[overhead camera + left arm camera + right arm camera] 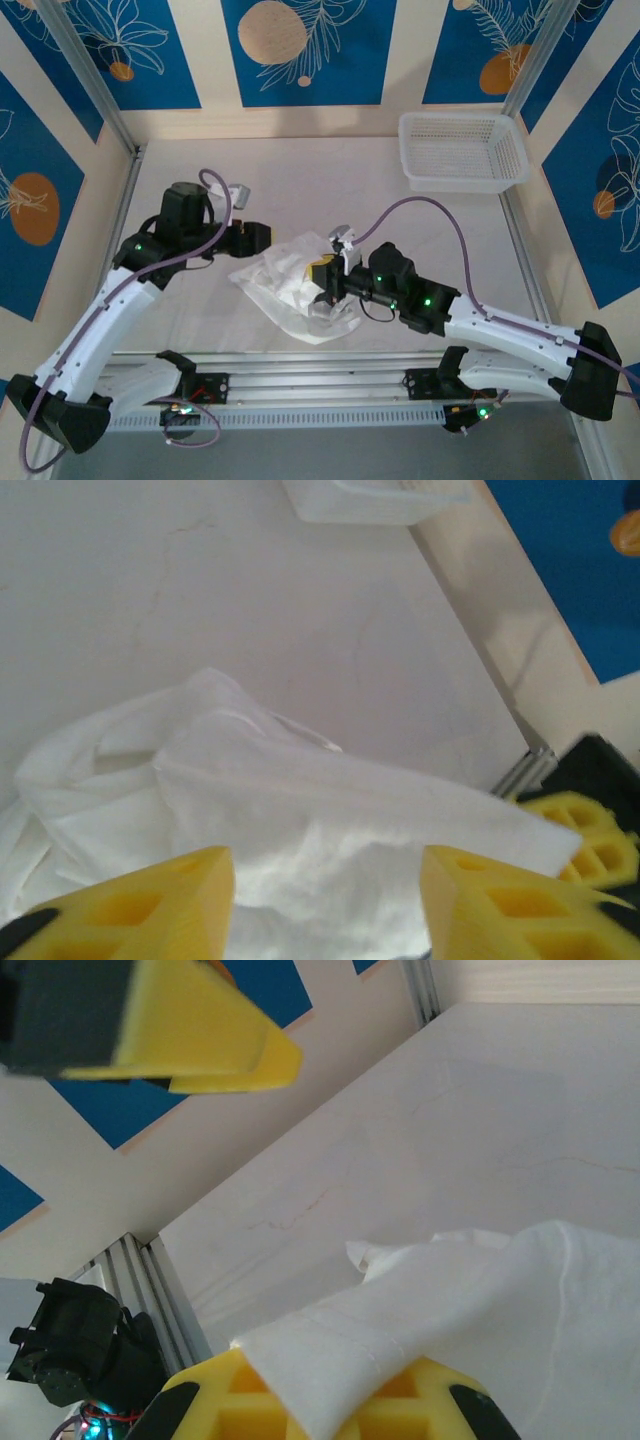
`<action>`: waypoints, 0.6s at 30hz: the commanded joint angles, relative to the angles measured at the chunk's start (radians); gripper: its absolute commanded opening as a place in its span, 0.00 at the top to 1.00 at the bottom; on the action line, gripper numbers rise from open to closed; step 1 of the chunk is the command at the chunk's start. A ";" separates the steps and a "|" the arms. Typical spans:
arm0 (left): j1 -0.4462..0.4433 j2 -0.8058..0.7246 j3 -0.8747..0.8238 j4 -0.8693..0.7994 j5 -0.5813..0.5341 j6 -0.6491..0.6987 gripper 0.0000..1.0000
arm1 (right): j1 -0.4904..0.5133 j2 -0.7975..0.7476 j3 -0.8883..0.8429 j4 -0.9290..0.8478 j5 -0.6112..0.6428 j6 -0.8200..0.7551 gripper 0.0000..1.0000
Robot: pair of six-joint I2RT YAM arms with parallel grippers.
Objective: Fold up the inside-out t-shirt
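Inside-out t-shirt (285,292) lies bunched up on the table (330,180), abt mid-width, nearer the near edge than the far. It's so crumpled that sleeves, collar & hem can't be told apart; in top view its R part is hidden under the R gripper (325,278) & wrist.

R gripper's fingers (210,1400) are pressed together, pinching a fold of the shirt. In R wrist view the cloth comes out from betw the yellow pads & drapes over them, hiding the tips; rest of the shirt is cut off by that frame's R & bottom edges. Blurred yellow wedge (200,1035) top L there is prob. a finger of the L gripper, its body cut off.

L gripper (258,238) sits just beside the shirt's far-L side. Its fingers (180,900) are spread apart w/ shirt showing in the gap; finger bases cut off at the bottom; can't tell if the pads touch cloth.

White mesh basket (462,150) stands at the table's far R corner, well apart from the shirt; in L wrist view it's cut off by the top edge & out of focus.
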 commanded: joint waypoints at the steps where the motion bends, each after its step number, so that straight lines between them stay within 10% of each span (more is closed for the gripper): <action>1: -0.052 -0.081 -0.067 -0.001 0.055 0.105 0.43 | -0.034 -0.031 -0.015 0.010 -0.057 0.043 1.00; 8: -0.312 -0.157 -0.191 0.035 -0.237 0.113 0.37 | -0.065 -0.025 -0.008 -0.001 -0.066 0.075 1.00; 18: -0.571 0.023 -0.230 0.216 -0.853 0.059 0.01 | -0.068 -0.008 0.011 -0.010 -0.073 0.119 1.00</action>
